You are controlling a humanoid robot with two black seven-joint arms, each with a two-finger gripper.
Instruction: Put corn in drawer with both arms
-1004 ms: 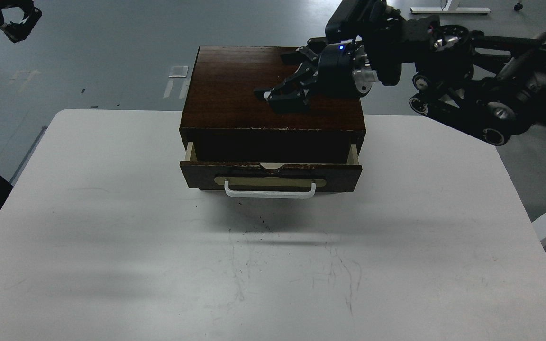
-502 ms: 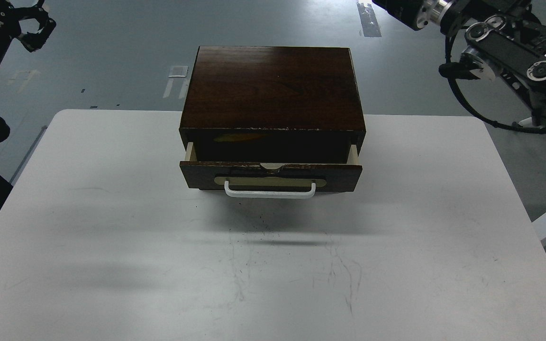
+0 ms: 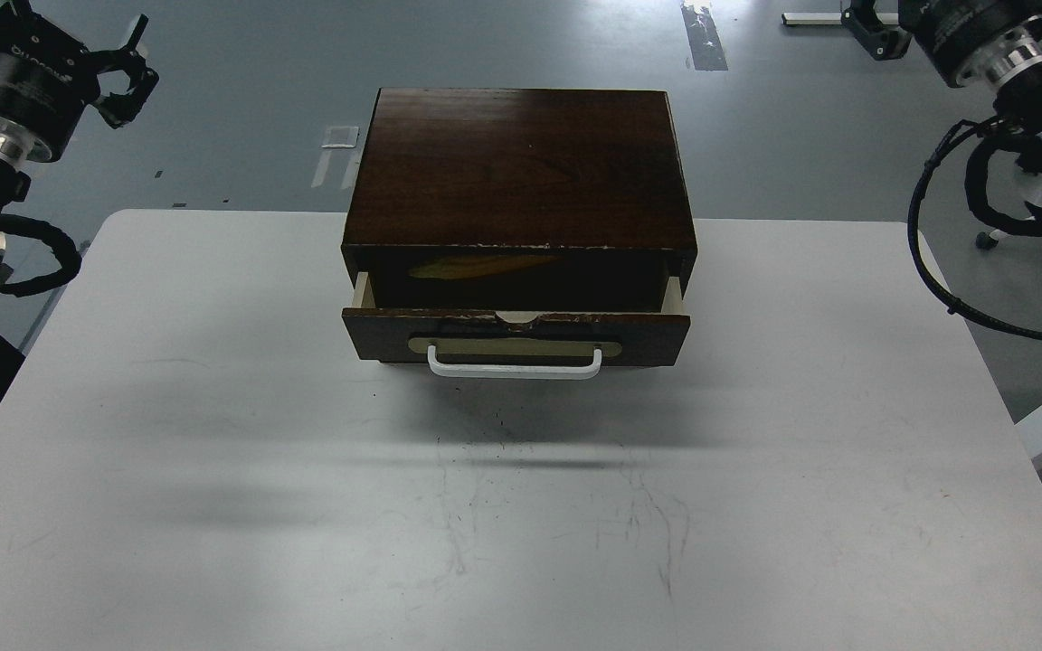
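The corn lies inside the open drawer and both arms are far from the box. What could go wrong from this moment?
1. The drawer stands only partly open; pushing its white handle off-centre might slide the box on the table.
2. The corn lies in deep shadow, so its exact position is hard to confirm.
3. The left end effector must travel far, risking a bump against the box.
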